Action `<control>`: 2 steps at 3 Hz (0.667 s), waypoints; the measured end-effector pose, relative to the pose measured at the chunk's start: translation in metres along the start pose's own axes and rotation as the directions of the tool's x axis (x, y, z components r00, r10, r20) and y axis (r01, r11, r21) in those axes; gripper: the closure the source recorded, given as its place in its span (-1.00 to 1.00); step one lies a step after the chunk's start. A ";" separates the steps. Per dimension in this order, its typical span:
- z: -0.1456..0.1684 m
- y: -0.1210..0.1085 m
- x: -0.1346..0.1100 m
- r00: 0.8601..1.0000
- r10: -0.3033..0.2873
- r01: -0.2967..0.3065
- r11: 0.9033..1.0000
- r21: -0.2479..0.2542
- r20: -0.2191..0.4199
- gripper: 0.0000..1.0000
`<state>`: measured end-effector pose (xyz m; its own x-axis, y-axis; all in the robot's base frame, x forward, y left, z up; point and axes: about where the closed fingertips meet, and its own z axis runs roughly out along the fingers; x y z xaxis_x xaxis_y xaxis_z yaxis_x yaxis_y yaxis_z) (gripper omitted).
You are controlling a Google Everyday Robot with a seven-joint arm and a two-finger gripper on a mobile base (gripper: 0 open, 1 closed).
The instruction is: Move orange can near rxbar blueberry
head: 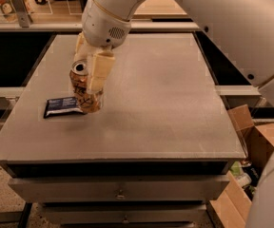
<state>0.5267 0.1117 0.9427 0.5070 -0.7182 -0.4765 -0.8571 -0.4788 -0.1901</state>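
The orange can (83, 90), orange-gold with dark scribbles and a silver top, is held in my gripper (90, 70), whose cream fingers (98, 71) are shut around its sides. The can is tilted a little and its base is well above the table, right next to the rxbar blueberry (62, 106). The rxbar is a flat dark navy wrapper with a white patch, lying on the left part of the grey table (165, 108). The can covers the wrapper's right end.
My white arm (232, 27) reaches in from the upper right. Open cardboard boxes (251, 141) with items stand on the floor at the right. Drawers (120, 191) run below the table's front edge. The sponge is hidden behind the arm.
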 end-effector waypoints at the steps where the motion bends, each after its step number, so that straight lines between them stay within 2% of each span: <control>1: 0.012 -0.007 0.004 1.000 -0.001 0.001 1.000 -0.011 -0.010 0.63; 2: 0.018 -0.012 0.016 1.000 0.000 0.000 1.000 -0.010 -0.018 0.19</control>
<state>0.5435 0.1146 0.9218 0.5085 -0.7272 -0.4611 -0.8562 -0.4837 -0.1813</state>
